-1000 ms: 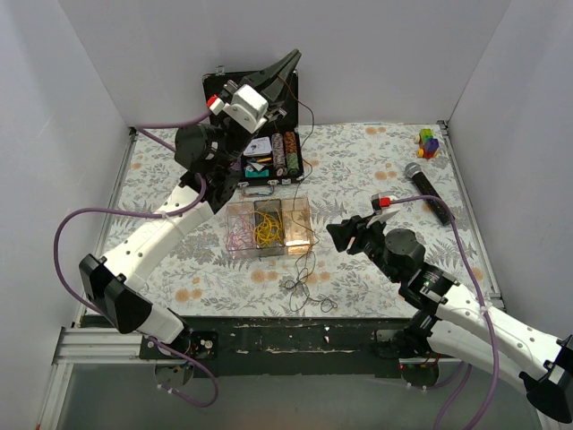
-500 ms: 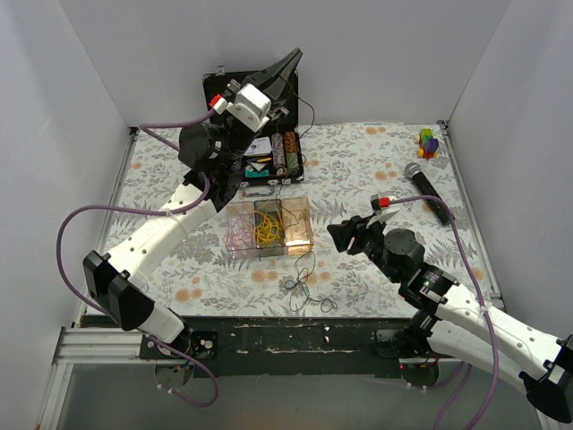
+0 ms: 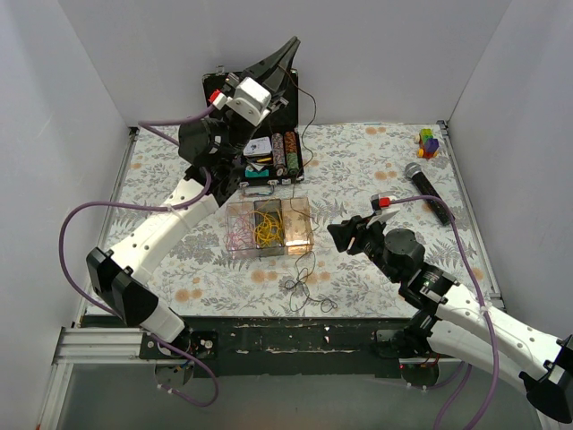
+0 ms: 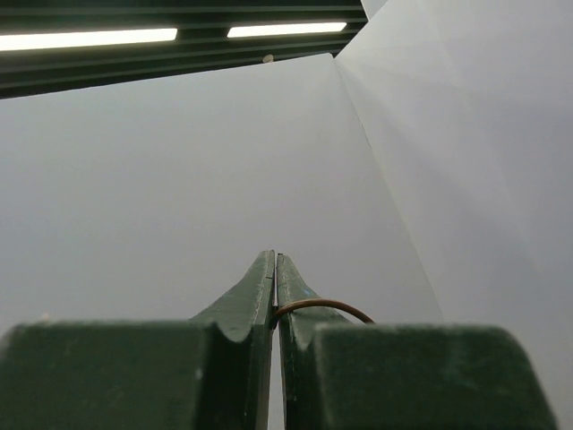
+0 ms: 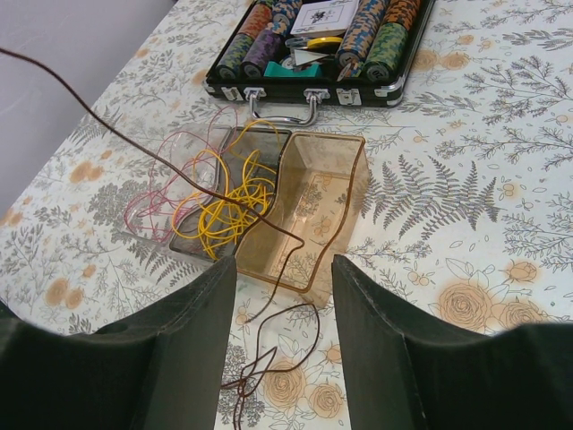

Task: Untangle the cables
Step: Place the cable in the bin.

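My left gripper is raised high at the back, shut on a thin brown cable that loops out from between its fingers. The brown cable hangs down from it, crosses the clear three-part tray and ends in a loose tangle on the table in front. In the right wrist view the brown cable runs over the yellow cable in the tray's middle part; a pink cable lies in the left part. My right gripper is open and empty, right of the tray.
An open black case of poker chips lies behind the tray. A black microphone and a small coloured block toy lie at the back right. White walls stand on three sides.
My left gripper has risen a little higher with the brown cable in it, and the tangle in front has stayed as it was. The right arm has not moved.
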Controlling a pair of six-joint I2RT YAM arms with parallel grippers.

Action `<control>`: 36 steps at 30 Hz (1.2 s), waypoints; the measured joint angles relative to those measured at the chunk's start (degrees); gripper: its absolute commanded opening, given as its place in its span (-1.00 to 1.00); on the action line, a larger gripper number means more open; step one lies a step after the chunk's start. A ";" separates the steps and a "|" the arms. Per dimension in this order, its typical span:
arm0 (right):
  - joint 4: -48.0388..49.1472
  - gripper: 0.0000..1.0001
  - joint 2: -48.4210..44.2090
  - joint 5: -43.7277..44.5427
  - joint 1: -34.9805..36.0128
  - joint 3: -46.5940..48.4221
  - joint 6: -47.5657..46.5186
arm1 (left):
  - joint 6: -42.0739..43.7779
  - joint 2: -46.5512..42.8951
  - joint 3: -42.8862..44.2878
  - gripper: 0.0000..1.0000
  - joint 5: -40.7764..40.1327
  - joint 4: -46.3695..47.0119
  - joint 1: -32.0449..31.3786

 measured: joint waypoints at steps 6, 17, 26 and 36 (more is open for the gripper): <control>-0.02 0.08 -0.11 0.00 -0.04 0.00 0.02 | 0.55 0.26 0.55 -1.00 -0.02 0.09 0.24; -0.24 0.07 -1.01 0.02 -0.11 -0.76 0.11 | 1.55 0.59 -2.01 -1.00 0.04 1.20 0.48; -0.17 0.04 -1.01 0.00 -0.15 -0.81 0.22 | 2.08 2.95 -1.18 -1.00 -0.02 2.19 1.42; -0.02 0.03 -0.90 -0.04 -0.48 -1.70 0.24 | 4.39 4.15 -1.75 -1.00 0.00 4.96 4.48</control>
